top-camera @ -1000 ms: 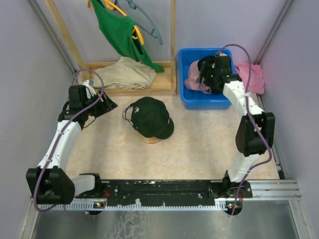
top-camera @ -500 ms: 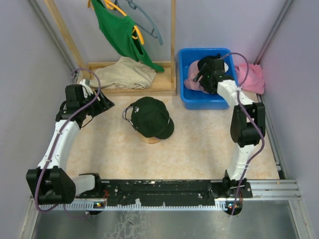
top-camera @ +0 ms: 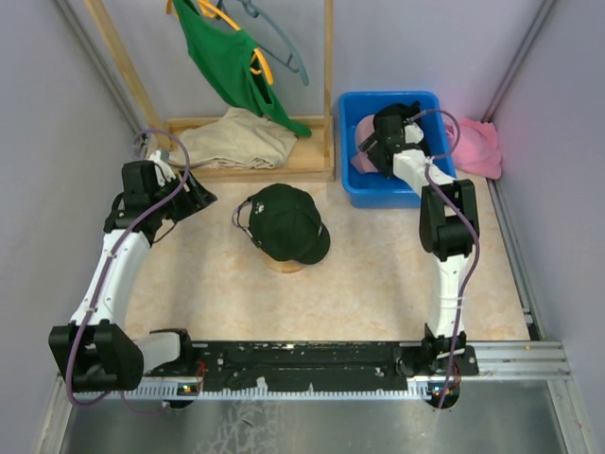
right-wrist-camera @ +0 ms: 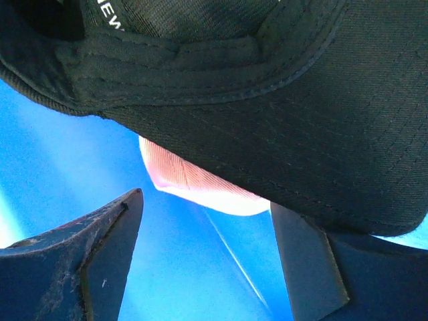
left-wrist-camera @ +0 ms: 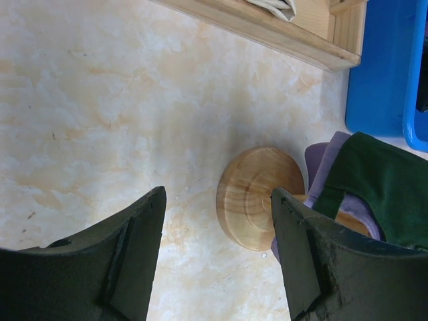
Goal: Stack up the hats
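A black cap (top-camera: pixel 286 223) sits on a wooden stand (left-wrist-camera: pixel 259 198) at the table's middle, over a lavender cap (top-camera: pixel 242 216). The left wrist view shows the lavender cap (left-wrist-camera: pixel 322 167) and the dark cap (left-wrist-camera: pixel 382 182) above the stand's round base. My left gripper (top-camera: pixel 201 197) hangs open and empty to the left of the stand. My right gripper (top-camera: pixel 381 144) is down in the blue bin (top-camera: pixel 416 193). It is open, close under a second black cap (right-wrist-camera: pixel 267 100) that lies on a pink cap (right-wrist-camera: pixel 194 184). The pink cap (top-camera: pixel 363 144) also shows from above.
A bright pink cloth (top-camera: pixel 478 148) lies right of the bin. A wooden rack (top-camera: pixel 312 163) at the back holds a beige cloth (top-camera: pixel 232 142), and a green shirt (top-camera: pixel 227 57) hangs on it. Purple walls close in both sides.
My right arm has folded further back and its gripper has slid left and deeper into the bin, onto the caps. The left arm has barely moved.
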